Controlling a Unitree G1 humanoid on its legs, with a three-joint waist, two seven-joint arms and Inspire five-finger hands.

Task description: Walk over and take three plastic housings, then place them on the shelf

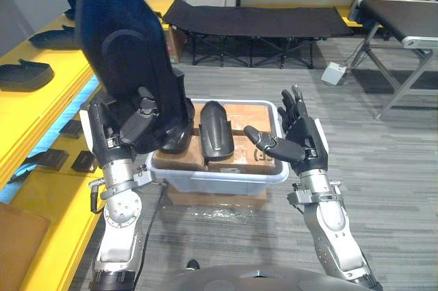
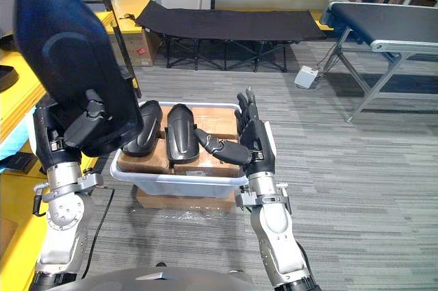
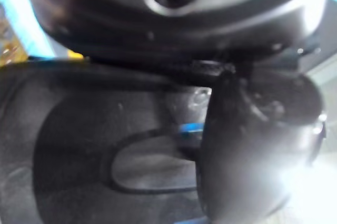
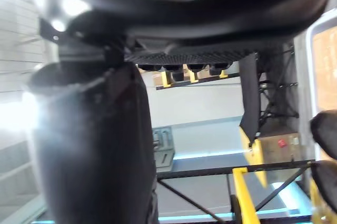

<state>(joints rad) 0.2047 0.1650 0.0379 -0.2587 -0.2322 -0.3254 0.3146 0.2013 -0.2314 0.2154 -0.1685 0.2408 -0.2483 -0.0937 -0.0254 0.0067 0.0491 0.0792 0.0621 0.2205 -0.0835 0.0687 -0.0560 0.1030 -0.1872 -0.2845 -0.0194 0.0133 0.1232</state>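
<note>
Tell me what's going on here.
The robot's left hand grips a large black plastic housing, raised above a white plastic bin. Two more black housings lie in the bin on brown cardboard boxes. The right hand is open beside the bin, holding nothing. The yellow shelf stands to the robot's left.

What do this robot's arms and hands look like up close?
Both forearms are silver-grey metal, rounded, with visible bolts and a round joint disc. The left hand and right hand are dark and blocky, shaped like human hands, each with a white strip along its outer edge.
</note>
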